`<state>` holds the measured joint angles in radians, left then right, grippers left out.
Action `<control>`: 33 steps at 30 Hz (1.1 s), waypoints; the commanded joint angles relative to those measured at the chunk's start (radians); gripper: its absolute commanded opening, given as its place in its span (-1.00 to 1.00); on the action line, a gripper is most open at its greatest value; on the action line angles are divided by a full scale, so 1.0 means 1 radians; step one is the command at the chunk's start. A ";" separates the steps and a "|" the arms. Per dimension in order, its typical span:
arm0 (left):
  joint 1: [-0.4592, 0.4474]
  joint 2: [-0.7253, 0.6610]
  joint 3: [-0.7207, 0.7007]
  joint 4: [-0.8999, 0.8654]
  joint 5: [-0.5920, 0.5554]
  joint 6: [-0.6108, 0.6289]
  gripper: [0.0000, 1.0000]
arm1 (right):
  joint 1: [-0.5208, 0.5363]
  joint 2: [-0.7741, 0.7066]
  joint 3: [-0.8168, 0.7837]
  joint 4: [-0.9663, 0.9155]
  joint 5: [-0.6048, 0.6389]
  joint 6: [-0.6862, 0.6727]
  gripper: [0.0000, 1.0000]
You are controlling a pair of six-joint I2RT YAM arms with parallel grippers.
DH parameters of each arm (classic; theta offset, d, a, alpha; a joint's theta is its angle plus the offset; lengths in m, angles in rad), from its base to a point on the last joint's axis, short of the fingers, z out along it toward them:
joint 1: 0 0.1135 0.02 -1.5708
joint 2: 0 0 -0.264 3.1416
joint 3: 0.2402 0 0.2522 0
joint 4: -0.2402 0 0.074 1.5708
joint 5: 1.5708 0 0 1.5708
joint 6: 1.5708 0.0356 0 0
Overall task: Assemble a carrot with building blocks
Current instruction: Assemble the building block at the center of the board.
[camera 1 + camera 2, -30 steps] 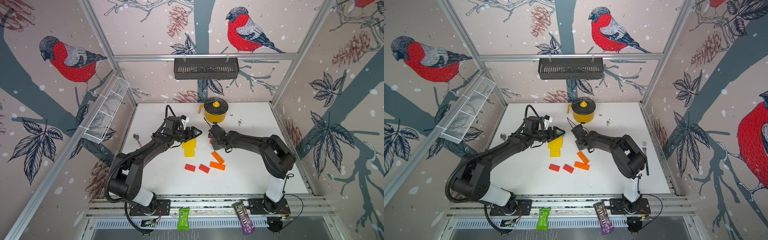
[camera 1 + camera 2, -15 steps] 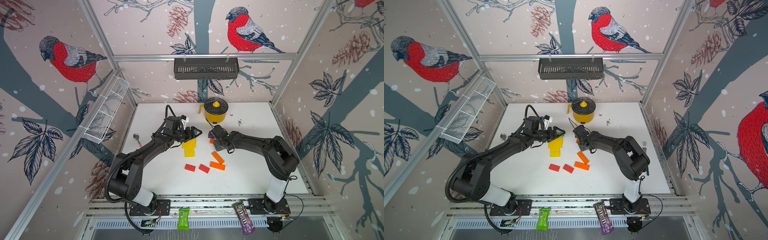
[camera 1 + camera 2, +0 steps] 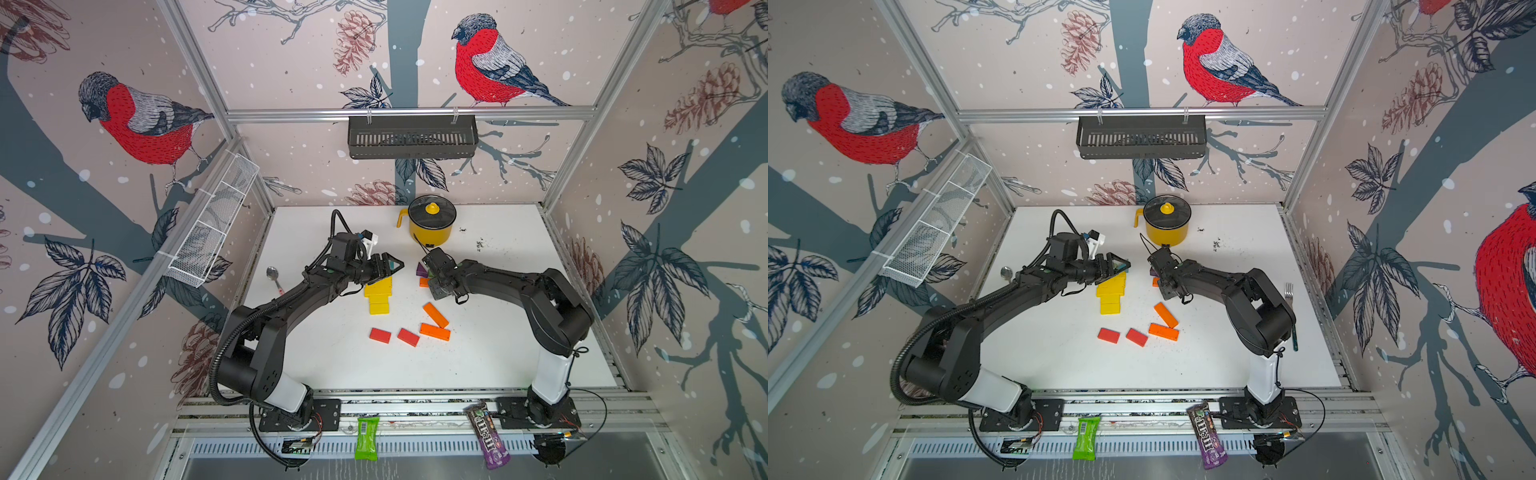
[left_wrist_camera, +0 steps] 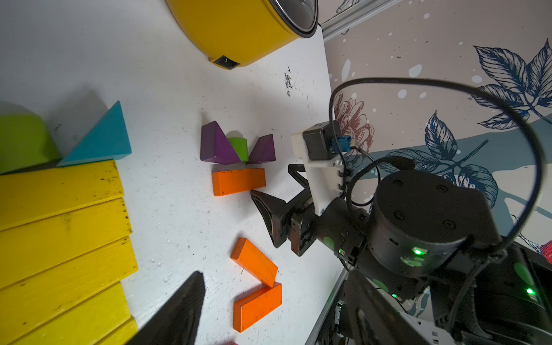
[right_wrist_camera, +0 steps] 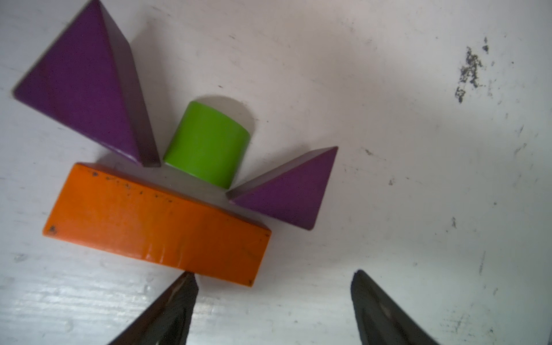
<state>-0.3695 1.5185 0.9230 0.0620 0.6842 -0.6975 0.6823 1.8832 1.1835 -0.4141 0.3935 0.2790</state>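
Observation:
My right gripper [image 5: 273,280] is open and low over the table. One of its fingertips [image 5: 189,283] touches the edge of an orange block [image 5: 158,224]. Beyond that block lie two purple triangles [image 5: 80,86] [image 5: 286,188] and a green cylinder [image 5: 206,143]. In both top views my left gripper [image 3: 392,265] is open above the far end of the yellow stepped blocks [image 3: 378,293]. A teal triangle [image 4: 101,140] and a green block [image 4: 24,140] lie there. Two orange blocks [image 3: 435,314] [image 3: 434,331] and two red blocks [image 3: 380,335] [image 3: 408,337] lie nearer the front.
A yellow lidded pot [image 3: 431,224] stands at the back, just behind the right gripper. A spoon [image 3: 274,276] lies at the left edge and a fork [image 3: 1289,291] at the right edge. Two candy packets [image 3: 367,432] [image 3: 486,436] sit on the front rail.
The right arm has shifted slightly beside the orange block. The left arm and the blocks have not moved.

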 commanded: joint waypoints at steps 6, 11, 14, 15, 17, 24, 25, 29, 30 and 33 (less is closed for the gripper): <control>0.000 0.000 0.008 0.010 0.008 0.012 0.50 | 0.014 0.013 0.021 -0.008 -0.001 -0.011 0.68; 0.000 0.000 0.008 0.009 0.008 0.012 0.50 | 0.014 0.021 0.033 -0.005 0.007 -0.008 0.69; 0.000 -0.001 0.008 0.009 0.007 0.012 0.50 | 0.011 0.024 0.044 -0.008 0.013 -0.005 0.69; 0.000 -0.001 0.008 0.010 0.009 0.013 0.50 | 0.010 0.025 0.048 -0.011 0.017 -0.005 0.69; 0.000 -0.001 0.008 0.010 0.008 0.011 0.50 | 0.008 0.026 0.051 -0.012 0.015 -0.009 0.69; 0.000 0.000 0.008 0.010 0.009 0.011 0.50 | 0.008 0.034 0.061 -0.020 0.015 -0.016 0.70; 0.000 0.000 0.008 0.011 0.009 0.012 0.50 | 0.008 0.035 0.062 -0.019 0.014 -0.014 0.70; 0.000 0.002 0.008 0.011 0.009 0.011 0.50 | 0.008 0.040 0.067 -0.020 0.018 -0.012 0.70; 0.000 0.002 0.008 0.012 0.009 0.012 0.50 | 0.010 0.042 0.068 -0.021 0.016 -0.012 0.70; 0.000 0.002 0.008 0.011 0.009 0.011 0.50 | 0.011 0.037 0.070 -0.023 0.021 -0.012 0.71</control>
<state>-0.3695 1.5188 0.9241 0.0620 0.6846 -0.6979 0.6918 1.9205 1.2472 -0.4191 0.3939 0.2615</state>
